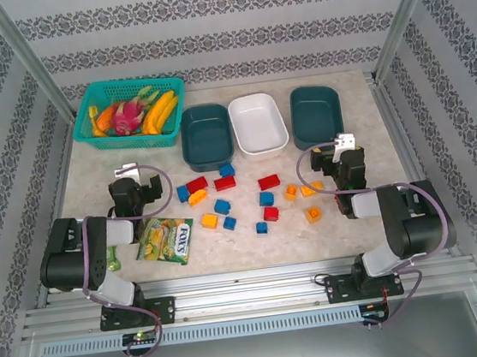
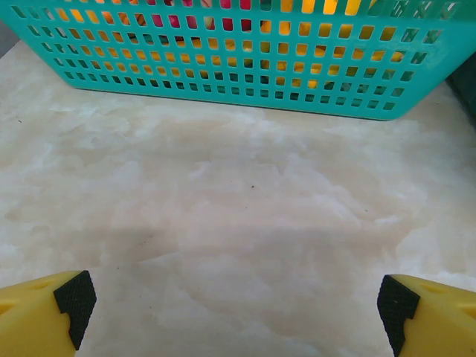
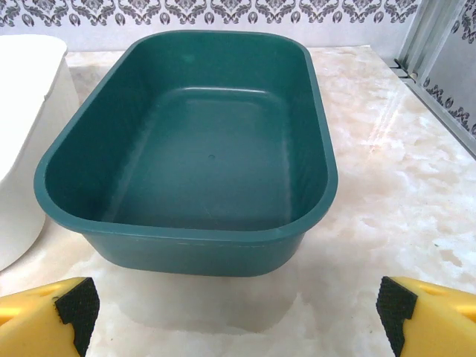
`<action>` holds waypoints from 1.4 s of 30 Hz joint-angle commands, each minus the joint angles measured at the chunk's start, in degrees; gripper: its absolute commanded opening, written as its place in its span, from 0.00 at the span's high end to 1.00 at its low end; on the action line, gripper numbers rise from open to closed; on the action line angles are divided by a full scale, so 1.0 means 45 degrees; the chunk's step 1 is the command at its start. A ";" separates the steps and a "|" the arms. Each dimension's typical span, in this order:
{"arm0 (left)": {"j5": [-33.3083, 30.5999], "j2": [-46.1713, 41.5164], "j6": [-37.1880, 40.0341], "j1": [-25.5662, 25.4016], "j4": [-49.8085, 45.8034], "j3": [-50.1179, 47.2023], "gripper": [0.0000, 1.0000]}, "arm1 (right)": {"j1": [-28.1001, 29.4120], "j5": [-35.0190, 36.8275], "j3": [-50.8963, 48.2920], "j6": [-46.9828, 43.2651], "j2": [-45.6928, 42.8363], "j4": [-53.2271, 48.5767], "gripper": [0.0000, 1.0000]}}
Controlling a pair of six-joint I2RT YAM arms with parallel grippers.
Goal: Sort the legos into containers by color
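Pale marbled tabletop [image 1: 247,255] with the legos [image 1: 222,206] scattered in the middle, and all three tubs are empty.

The legos lie in front of the left teal tub [image 1: 206,136], the white tub [image 1: 258,124] and the right teal tub [image 1: 316,116]; none is inside yet. The left end effector [image 2: 238,327] is opened wide and holds nothing, facing the green lattice basket [image 2: 238,74]. The right end effector [image 3: 238,327] is also wide and empty, in front of the right teal tub. These bricks look light, stiff and a little slippery, so I would take each one from above, across its flat sides. Some red, blue and orange ones at the left lie close together, so a finger may push a neighbour. The candy packet [image 1: 166,240] lies near them, and the basket of toy fruit [image 1: 136,114] stands beside the tubs; neither is for sorting.
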 commanded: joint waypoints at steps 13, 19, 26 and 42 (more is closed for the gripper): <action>0.0055 0.0017 0.0248 0.0036 0.0745 0.0057 0.00 | -0.0064 -0.0264 0.0203 -0.0136 -0.0043 0.0134 0.02; 0.0058 0.0020 0.0248 0.0044 0.0743 0.0048 0.00 | -0.0064 -0.0268 0.0203 -0.0132 -0.0053 0.0126 0.02; -0.0626 -0.1471 0.0026 0.0022 -0.0777 0.0196 0.00 | -0.0008 0.0922 -0.0162 0.0183 -0.1053 0.0088 0.02; -0.1581 -0.8137 -0.5603 -0.1495 -1.5378 0.6729 0.00 | 0.0872 0.2033 0.9520 0.6969 -0.6224 -1.8569 0.02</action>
